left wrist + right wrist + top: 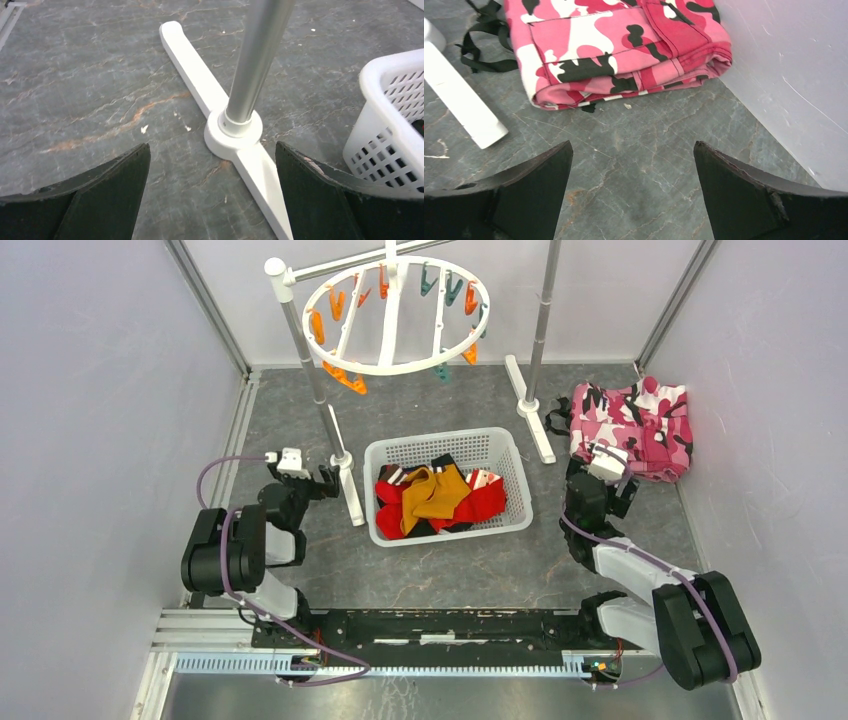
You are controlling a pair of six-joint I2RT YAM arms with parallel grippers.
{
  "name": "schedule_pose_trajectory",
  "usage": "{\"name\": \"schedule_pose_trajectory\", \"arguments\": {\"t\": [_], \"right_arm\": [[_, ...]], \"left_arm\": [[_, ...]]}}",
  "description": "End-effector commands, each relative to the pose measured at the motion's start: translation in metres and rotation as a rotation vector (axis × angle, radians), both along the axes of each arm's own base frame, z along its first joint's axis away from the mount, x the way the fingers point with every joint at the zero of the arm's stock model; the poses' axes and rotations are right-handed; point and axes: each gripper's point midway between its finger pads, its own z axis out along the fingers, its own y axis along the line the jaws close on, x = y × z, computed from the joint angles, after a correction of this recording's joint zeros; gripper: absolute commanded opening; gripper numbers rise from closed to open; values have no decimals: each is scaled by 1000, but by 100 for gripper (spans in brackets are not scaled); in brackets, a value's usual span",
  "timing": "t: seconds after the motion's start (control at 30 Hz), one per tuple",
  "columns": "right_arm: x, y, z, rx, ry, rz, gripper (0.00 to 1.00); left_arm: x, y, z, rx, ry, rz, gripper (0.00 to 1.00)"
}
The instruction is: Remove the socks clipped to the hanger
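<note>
The left gripper (pixel 211 146) hangs low over the grey table (pixel 450 570) with its dark fingers spread wide and nothing between them. It faces the white foot (pixel 200 85) and metal pole (pixel 255 55) of the drying stand.

Above and behind, the hanger (pixel 391 315), a round white ring with cross bars, tilts from the stand's top rail. Orange clips (pixel 337 302) and teal clips (pixel 428 280) line its rim. No sock can be seen hanging from any of them in the overhead view.

At centre the socks (pixel 440 498) lie heaped in a white perforated basket (pixel 440 445) on the table, just right of the stand's foot. The heap is red and mustard-yellow with black beneath, and a striped cuff shows at the right edge.

The socks look light, soft and limp, likely to fold and drape rather than hold shape. They carry no risk of breakage. The knit should give a pinch good purchase, best taken on a bunched fold or at the thicker cuff. Any sock left on a clip would probably need a firm downward tug close under the clip.

To the right a folded pink camouflage cloth (pixel 614 45) sits against the wall. The right gripper (pixel 633 145) hovers just short of it, fingers likewise parted and empty.

Judged from this, the removal looks finished or nearly so.
</note>
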Motion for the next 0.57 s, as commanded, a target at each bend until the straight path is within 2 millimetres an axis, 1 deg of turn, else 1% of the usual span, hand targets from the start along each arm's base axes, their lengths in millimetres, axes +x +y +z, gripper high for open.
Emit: {"name": "schedule_pose_trajectory", "arguments": {"t": [0.0,0.2,0.53], "right_arm": [[12,8,17,-5,-78,67,98],[14,10,13,0,-74,78,98],[8,9,7,9,-77,81,98]], "left_arm": [[9,2,8,25,-9,30,100],[10,2,9,23,-12,29,100],[12,2,7,39,1,51,100]]}}
